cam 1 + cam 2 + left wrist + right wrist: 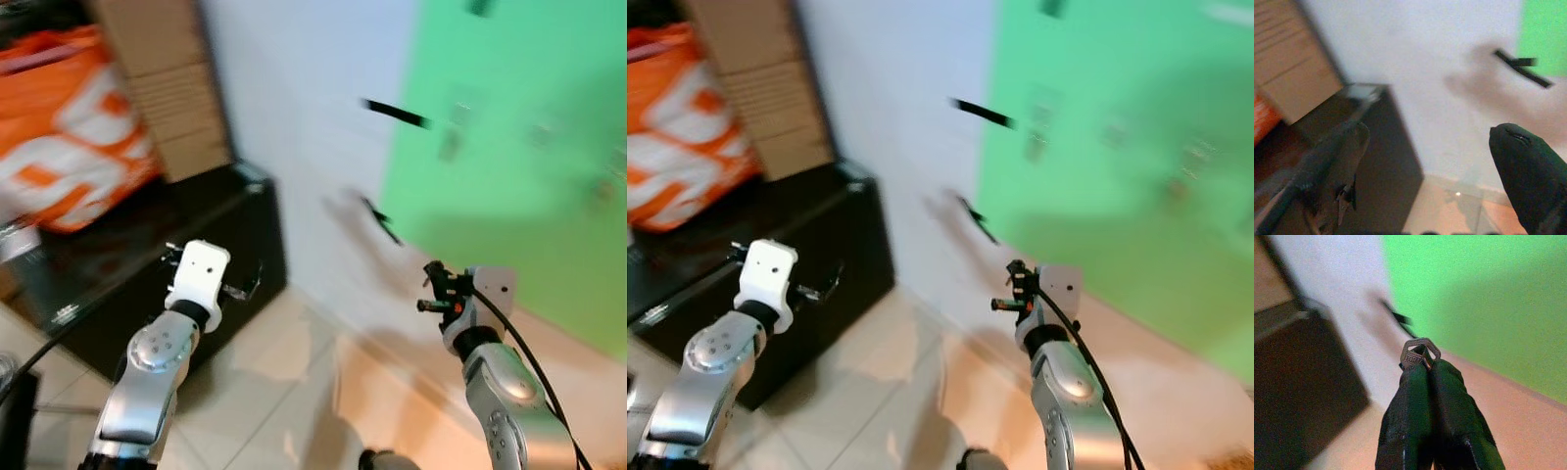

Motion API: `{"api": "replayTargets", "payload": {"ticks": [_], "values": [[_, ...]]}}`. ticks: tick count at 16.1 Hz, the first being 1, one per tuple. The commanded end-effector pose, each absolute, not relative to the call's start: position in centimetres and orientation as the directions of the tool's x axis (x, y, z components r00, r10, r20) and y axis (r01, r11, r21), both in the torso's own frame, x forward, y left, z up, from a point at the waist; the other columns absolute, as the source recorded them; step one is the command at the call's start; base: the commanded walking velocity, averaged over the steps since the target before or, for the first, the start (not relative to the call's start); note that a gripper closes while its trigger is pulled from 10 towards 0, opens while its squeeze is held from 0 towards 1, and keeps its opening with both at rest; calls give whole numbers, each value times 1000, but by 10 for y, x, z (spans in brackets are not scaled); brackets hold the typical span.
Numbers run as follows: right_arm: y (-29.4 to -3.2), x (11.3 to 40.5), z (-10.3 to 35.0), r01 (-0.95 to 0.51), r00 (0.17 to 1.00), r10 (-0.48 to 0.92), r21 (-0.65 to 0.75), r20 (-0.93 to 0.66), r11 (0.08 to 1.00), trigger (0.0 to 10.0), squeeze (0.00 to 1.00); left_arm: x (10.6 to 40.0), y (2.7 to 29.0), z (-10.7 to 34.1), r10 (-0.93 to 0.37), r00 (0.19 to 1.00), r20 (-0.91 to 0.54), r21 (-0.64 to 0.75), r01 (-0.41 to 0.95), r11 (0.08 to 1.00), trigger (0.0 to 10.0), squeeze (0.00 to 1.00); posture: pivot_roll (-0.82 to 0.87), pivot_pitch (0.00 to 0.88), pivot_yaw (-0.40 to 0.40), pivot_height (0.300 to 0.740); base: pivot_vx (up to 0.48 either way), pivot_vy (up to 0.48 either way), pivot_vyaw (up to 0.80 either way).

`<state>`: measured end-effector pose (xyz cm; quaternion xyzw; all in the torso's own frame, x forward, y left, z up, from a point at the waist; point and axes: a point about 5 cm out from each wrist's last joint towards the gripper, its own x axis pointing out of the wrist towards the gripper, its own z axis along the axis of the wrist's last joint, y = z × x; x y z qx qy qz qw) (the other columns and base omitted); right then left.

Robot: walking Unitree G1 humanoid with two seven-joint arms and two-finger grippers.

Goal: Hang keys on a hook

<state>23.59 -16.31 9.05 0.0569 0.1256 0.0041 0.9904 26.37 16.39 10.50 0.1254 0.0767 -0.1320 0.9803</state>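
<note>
Right end effector (1425, 363) pinches a key (1419, 353); left end effector (1430, 147) gapes apart.

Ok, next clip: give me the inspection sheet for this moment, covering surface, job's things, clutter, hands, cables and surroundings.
Surface: pale tiled floor; low black cabinet on the robot's left.
Job's things: key pinched at the fingertips of the right hand, its bow sticking out. Dark peg-like pieces on the white wall; too blurred to confirm as hooks.
Clutter: orange bag and cardboard boxes on the cabinet.
Hands: left hand open, empty, raised in front of the cabinet; right hand shut on the key, pointing toward the wall.
Cables: black cable along the right arm.
Surroundings: green wall panel to the right; head views motion-blurred.
</note>
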Motion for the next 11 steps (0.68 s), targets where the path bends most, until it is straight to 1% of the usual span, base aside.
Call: {"api": "replayTargets", "payload": {"ticks": [1,2,5,7,8,9,11], "values": [[-164,236,93,10,972,17,117,-233,993,10000,0,261,161,108,-259,951,-171,237,295,926,10000,63,-74,0,85,740,0,0,-800],[-162,236,93,0,973,27,117,-227,993,10000,0,260,161,107,-260,948,-182,250,301,920,10000,35,-75,0,85,740,0,0,-800],[-160,240,98,-21,980,45,125,-193,992,10000,0,261,159,109,-272,947,-173,256,310,916,10000,47,-75,0,84,740,0,0,-800],[-152,245,107,-89,985,103,99,-142,991,10000,0,265,156,113,-297,942,-155,248,328,911,10000,78,-79,0,88,740,0,0,-800],[-146,247,112,-147,980,155,71,-127,987,10000,0,265,154,114,-310,939,-151,236,339,911,10000,90,-79,0,82,740,0,0,0],[-144,248,113,-166,978,172,61,-121,984,10000,0,265,154,114,-314,937,-150,232,343,910,10000,90,-79,0,82,740,0,0,0],[-138,252,119,-227,966,235,85,-106,970,10000,0,261,150,111,-349,920,-178,228,383,895,10000,110,-64,0,58,740,0,0,0]]}}
